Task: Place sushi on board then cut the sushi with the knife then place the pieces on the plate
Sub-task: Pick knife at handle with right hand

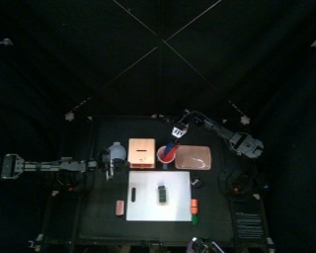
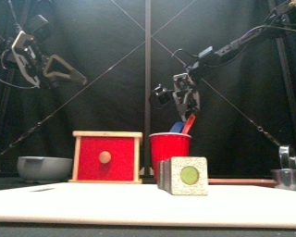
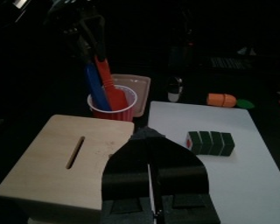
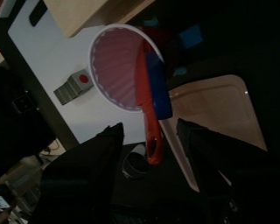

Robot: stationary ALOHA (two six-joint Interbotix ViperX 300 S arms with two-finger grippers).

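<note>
Right gripper (image 2: 181,104) hung above the red cup (image 2: 170,148) at far middle, jaws spread, nothing clamped. Red knife (image 4: 150,144) handle rose between the jaws, blue knife (image 4: 159,83) beside it, both standing in the cup; couldn't tell if a jaw touched the handle. Sushi roll (image 1: 164,194) lay on the white cutting board (image 1: 141,188), nearer than the cup and well apart from that gripper. Left gripper (image 3: 149,150) was clenched and empty, just left of the wooden box (image 1: 143,150). Pink tray (image 1: 197,160) sat right of the cup.
</note>
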